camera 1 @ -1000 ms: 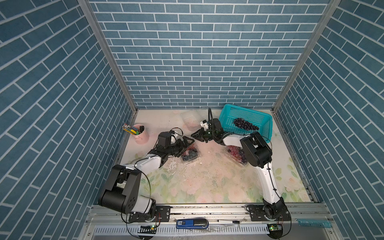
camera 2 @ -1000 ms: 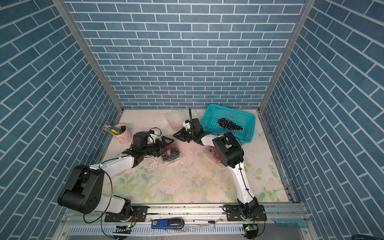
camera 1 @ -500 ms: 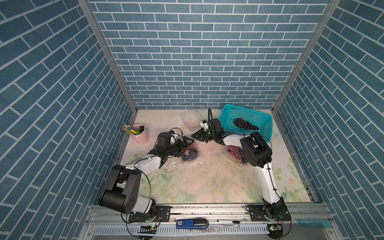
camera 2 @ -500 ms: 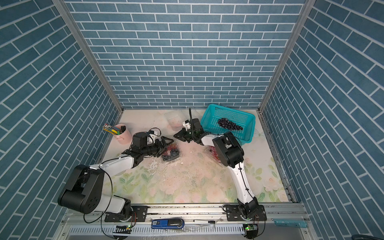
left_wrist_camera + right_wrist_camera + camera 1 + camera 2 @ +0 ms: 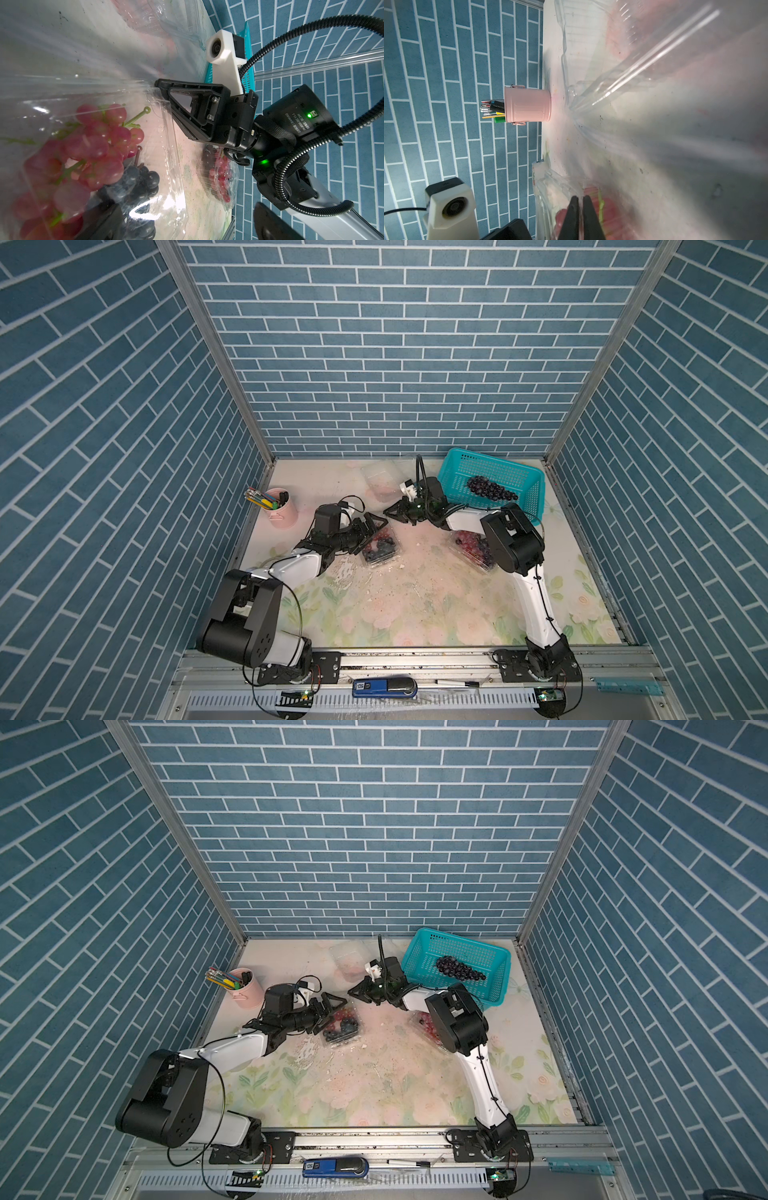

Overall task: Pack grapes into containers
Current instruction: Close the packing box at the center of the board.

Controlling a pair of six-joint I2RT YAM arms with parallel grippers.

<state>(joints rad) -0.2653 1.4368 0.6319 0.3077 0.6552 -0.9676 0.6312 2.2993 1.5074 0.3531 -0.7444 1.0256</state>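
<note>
Clamps thin, springy lid [image 5: 124,85] mid-frame by its rim with right end effector [image 5: 156,84]; holds left end effector [image 5: 371,533] wide apart (soft, bruisable grapes [image 5: 97,143] beneath).

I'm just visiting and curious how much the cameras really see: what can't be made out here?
Box of red grapes under the right arm: its elbow covers much of it in the top right view.
Far clear box: too faint in the top views to tell whether it holds anything.
Right wrist view: a clear lid close to the lens blurs what lies behind.
</note>
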